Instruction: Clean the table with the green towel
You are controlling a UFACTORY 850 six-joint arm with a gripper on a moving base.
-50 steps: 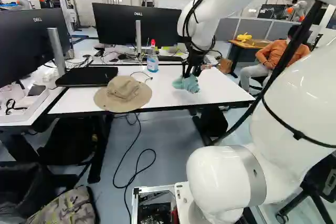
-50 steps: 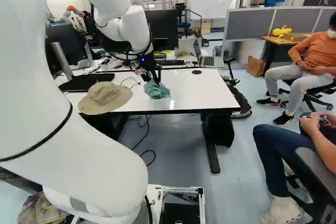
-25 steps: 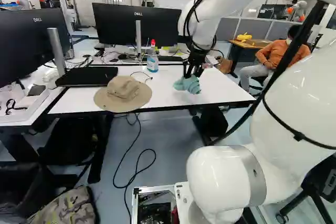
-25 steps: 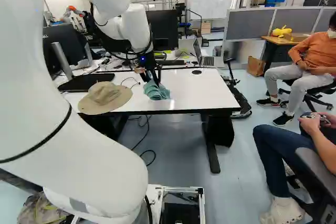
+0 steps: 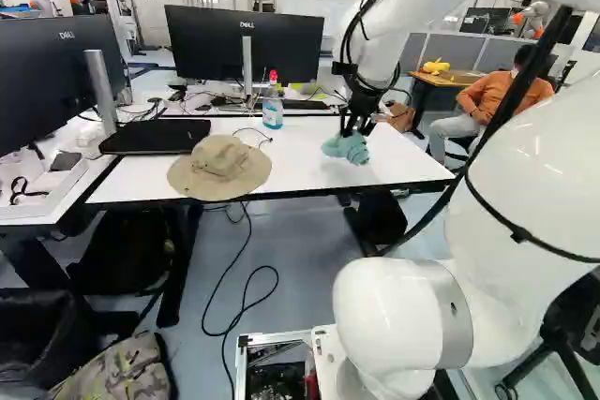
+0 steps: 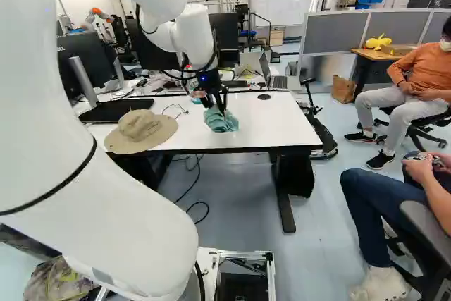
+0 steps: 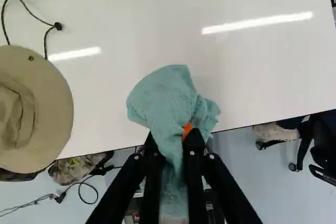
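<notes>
"Left base view, what do you see?"
"Right of centre, the gripper (image 5: 350, 126) with the green towel (image 5: 345, 148) at its tips, over the white table (image 5: 403, 162); a hat (image 5: 221, 168) lies left of centre."
"Right base view?"
"Towel near the centre; laptop (image 6: 280, 82) above and right of it."
"Wrist view?"
"Fingers slightly apart, pinching the bunched towel; its folds spread ahead of them."

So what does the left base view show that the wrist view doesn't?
Only the left base view: two black monitors and the white robot arm.
Only the wrist view: an orange pad of the gripper, pressed against the cloth.
Both: the green towel clamped in the gripper, the tan sun hat, and the white table.
</notes>
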